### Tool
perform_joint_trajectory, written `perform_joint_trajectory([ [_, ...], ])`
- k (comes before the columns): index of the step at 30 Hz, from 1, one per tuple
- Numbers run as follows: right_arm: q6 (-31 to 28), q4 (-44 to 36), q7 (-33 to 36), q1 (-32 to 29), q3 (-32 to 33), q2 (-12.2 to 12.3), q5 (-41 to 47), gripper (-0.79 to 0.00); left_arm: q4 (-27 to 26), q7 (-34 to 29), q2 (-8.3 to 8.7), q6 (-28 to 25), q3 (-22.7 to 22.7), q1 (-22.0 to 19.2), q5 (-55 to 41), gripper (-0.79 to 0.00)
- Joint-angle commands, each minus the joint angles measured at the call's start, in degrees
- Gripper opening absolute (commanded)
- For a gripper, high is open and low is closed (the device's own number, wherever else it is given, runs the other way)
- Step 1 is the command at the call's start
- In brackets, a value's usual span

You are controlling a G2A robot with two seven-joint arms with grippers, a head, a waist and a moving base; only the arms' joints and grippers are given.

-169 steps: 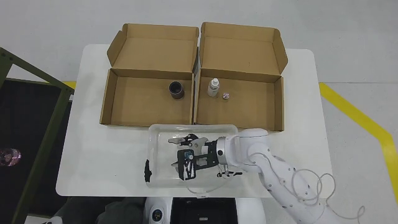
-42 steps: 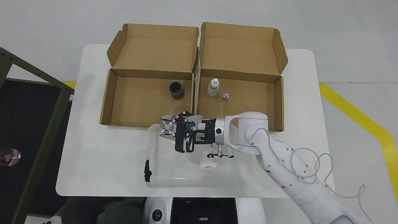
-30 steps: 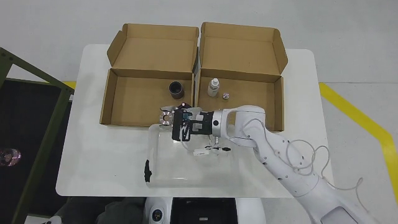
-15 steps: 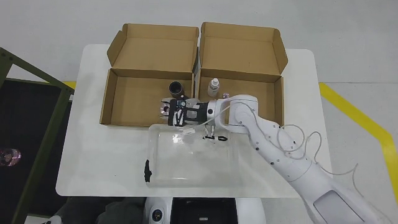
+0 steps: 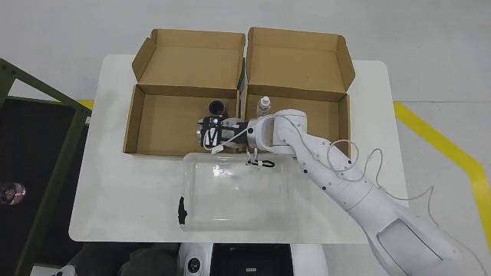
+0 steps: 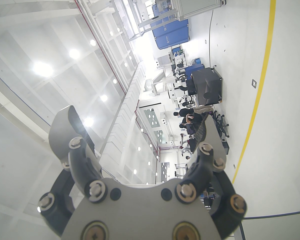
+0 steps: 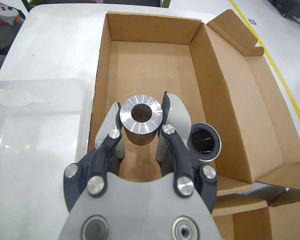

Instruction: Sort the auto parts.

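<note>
My right gripper (image 7: 141, 116) (image 5: 205, 133) is shut on a silver metal bushing (image 7: 141, 119) with a centre hole, held over the near right part of the left cardboard box (image 7: 150, 76) (image 5: 165, 126). A black round bearing (image 7: 205, 143) (image 5: 217, 108) lies in that box just beside the gripper. In the right cardboard box (image 5: 314, 126) stands a small white bottle (image 5: 264, 106). The clear plastic bin (image 5: 238, 195) (image 7: 27, 116) sits in front of the boxes. My left gripper (image 6: 140, 128) points out across the hall, open with nothing between its fingers.
A small black part (image 5: 182, 211) lies at the bin's left edge. Both boxes have raised back flaps (image 5: 245, 57). A green-framed cart (image 5: 31, 169) stands left of the white table (image 5: 115, 184). A person's hand with a controller (image 7: 2, 14) is at the near left corner of the table.
My right arm has lifted the bushing out of the clear bin and carried it back and to the left, over the left cardboard box next to the black bearing.
</note>
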Motion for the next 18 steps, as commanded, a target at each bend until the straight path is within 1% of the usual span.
perform_joint_trajectory([
  [1, 0.06, 1.03, 0.14, 0.42, -0.54, -0.39, 0.03, -0.785, 0.0, 0.0, 0.0, 0.0, 0.0, 0.0, 0.0, 0.0],
  [18, 0.13, 8.75, 3.1, 4.46, -3.86, -3.69, -0.27, -0.785, 0.0, 0.0, 0.0, 0.0, 0.0, 0.0, 0.0, 0.0],
])
